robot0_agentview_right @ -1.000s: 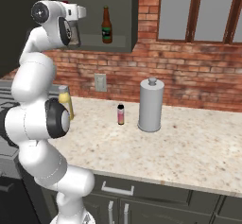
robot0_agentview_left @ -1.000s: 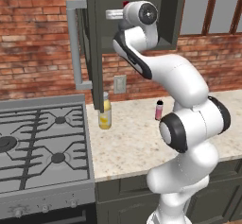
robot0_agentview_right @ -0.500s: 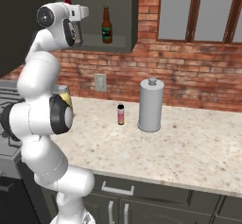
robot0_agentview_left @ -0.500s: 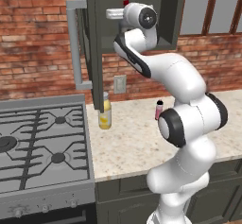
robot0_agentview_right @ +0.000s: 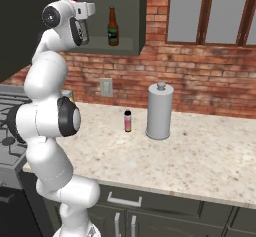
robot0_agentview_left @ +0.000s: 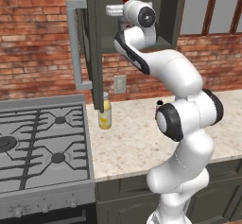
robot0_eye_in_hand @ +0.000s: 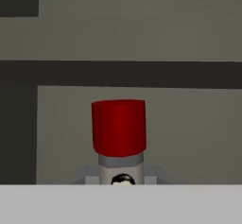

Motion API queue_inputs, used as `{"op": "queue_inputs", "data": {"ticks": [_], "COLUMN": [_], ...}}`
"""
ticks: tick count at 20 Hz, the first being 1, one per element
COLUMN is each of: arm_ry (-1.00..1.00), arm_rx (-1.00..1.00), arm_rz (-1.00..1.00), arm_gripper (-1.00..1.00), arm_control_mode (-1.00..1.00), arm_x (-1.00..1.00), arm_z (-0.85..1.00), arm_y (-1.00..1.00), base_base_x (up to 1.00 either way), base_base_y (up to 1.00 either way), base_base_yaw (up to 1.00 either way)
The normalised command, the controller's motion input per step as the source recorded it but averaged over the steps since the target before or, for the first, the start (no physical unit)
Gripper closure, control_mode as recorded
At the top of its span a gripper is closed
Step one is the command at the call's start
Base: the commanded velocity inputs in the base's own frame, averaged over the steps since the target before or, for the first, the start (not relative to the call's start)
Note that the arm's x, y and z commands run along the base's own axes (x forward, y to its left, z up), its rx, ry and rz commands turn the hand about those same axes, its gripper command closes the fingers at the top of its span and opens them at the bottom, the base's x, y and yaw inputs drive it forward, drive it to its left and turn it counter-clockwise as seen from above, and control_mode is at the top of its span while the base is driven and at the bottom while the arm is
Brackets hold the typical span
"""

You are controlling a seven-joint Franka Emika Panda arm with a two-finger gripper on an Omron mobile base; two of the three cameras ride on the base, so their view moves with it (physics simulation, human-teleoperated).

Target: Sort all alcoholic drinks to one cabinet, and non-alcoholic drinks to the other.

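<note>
my gripper (robot0_agentview_right: 79, 31) is up inside the open cabinet (robot0_agentview_left: 165, 10), jaws clamped tight on the grey bottle w/ the red cap (robot0_eye_in_hand: 118, 126). from the hand cam the cap sits dead center right above my fingers, grey neck under it, and behind it the cabinet's back wall w/ a dark shelf band running across. in the base views the bottle itself is mostly hidden by my wrist, only a bit of red pokes out on top, so i can't tell if its bottom is resting on the cabinet floor or hanging just above.

the brown beer bottle (robot0_agentview_right: 113, 27) stands upright on the cabinet floor, just to the side of my hand, not touching. cabinet door (robot0_agentview_left: 93, 43) is swung open w/ its long pale bar handle (robot0_agentview_left: 73, 43) facing out.

down on the counter (robot0_agentview_right: 200, 156): pink bottle w/ black cap (robot0_agentview_right: 128, 120) standing just beside a tall grey canister (robot0_agentview_right: 160, 111), and the yellow bottle (robot0_agentview_left: 105, 112) near the stove (robot0_agentview_left: 38, 142), below the open door.
</note>
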Motion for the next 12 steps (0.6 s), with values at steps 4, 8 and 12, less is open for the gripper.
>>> {"op": "queue_inputs", "data": {"ticks": [4,8,12], "arm_ry": [0.00,0.00,0.00], "arm_rx": [0.00,0.00,0.00], "arm_rz": [0.00,0.00,0.00], "arm_gripper": [1.00,1.00,1.00], "arm_control_mode": [-1.00,-1.00,-1.00], "arm_x": [0.02,0.05,0.20], "arm_z": [0.11,0.00,0.00], "arm_y": [0.00,-0.01,-0.08], "base_base_x": [0.00,0.00,0.00], "base_base_y": [0.00,0.00,0.00], "base_base_yaw": [0.00,0.00,0.00]}}
